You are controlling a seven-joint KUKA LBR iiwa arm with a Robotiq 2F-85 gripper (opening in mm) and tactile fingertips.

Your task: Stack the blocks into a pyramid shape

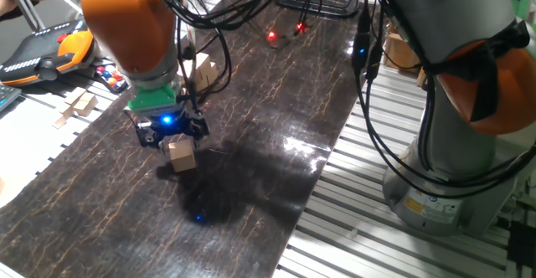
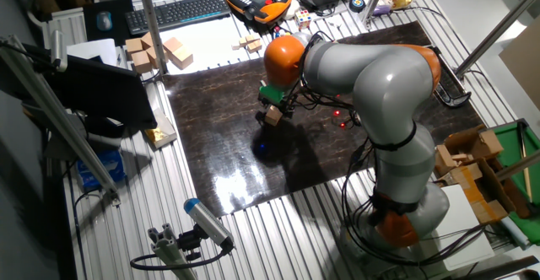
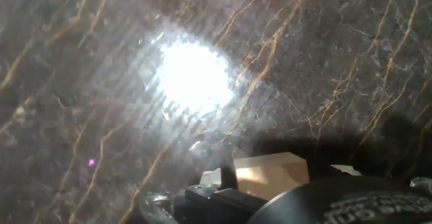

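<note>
One block [image 1: 180, 155] is sitting under the open gripper [image 1: 172, 134], on the dark mat [image 1: 251, 144] near its middle. The others [image 2: 152, 51] are waiting off the mat's 11 o'clock corner in the other fixed view. I judge this to be base-laying: lowering the open gripper around the block to grasp it, with room at 3 and 9 o'clock for neighbours.
</note>
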